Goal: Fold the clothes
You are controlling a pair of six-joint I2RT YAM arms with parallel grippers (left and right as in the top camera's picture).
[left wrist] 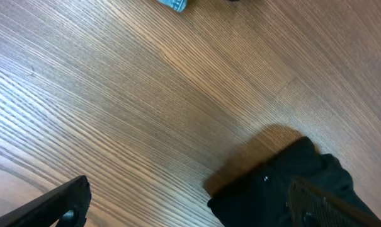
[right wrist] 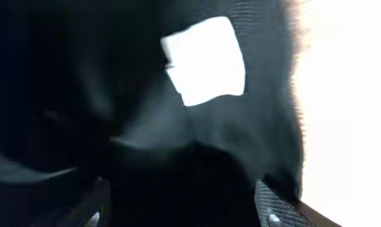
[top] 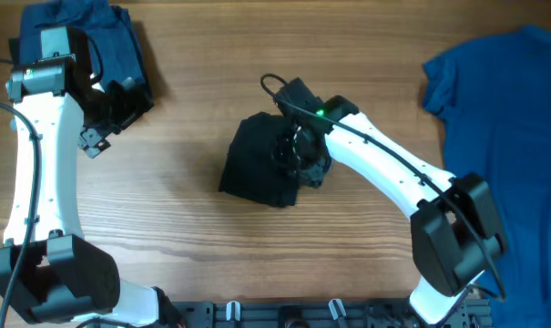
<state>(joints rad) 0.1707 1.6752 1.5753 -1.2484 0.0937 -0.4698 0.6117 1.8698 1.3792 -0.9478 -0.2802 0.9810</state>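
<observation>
The black T-shirt [top: 257, 169] lies as a compact folded bundle at the table's centre. My right gripper [top: 302, 157] is down on its right edge. In the right wrist view black cloth [right wrist: 146, 126] with a white tag [right wrist: 206, 60] fills the frame, and a thick bunch of it sits loose between my right gripper's [right wrist: 184, 211] part-open fingers. My left gripper [top: 97, 137] is open and empty beside the dark blue clothes [top: 120, 50] at the back left. In the left wrist view its jaws [left wrist: 190, 211] are wide apart over bare wood, with dark cloth [left wrist: 266, 192] next to the right finger.
A bright blue T-shirt [top: 503, 118] lies spread at the right edge of the wooden table [top: 184, 237]. A small teal object [left wrist: 173, 4] shows at the top of the left wrist view.
</observation>
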